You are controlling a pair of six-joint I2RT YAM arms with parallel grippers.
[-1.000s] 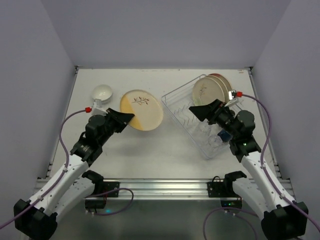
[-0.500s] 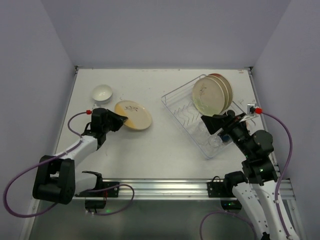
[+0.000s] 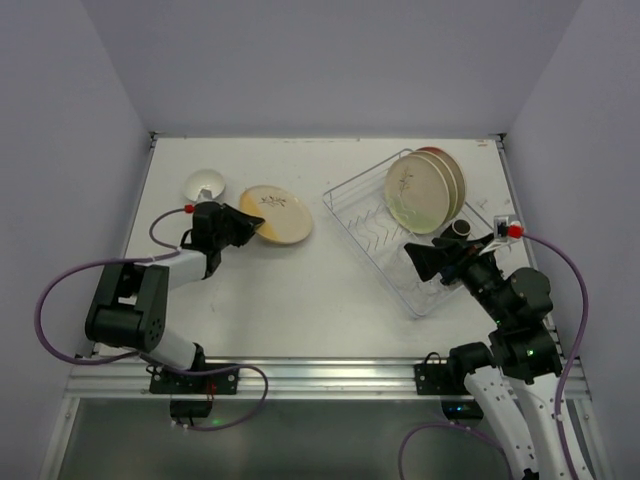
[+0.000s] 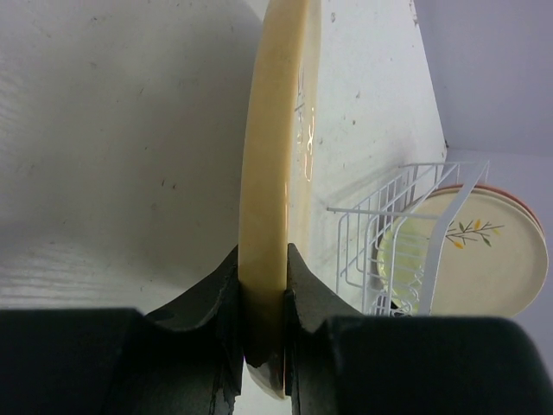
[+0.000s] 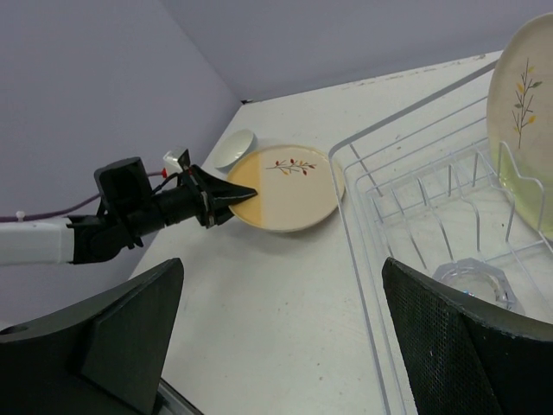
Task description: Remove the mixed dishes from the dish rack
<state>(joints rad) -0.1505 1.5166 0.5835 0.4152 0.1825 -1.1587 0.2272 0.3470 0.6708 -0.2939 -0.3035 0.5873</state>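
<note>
The left claw (image 4: 263, 285) is pinching the near rim of a cream plate with a yellow half (image 3: 278, 213), one finger on each face. The plate sits low over the surface, out of the dish rack (image 3: 366, 254) and to its left, just beside the small white bowl (image 3: 205, 184). I cannot tell whether it lies quite flat. The right claw (image 3: 428, 262) hangs spread wide over the near end of the rack, gripping nothing. A clear glass (image 5: 473, 281) sits below it in the rack, and more plates (image 3: 420, 190) stand on edge at the far end.
</note>
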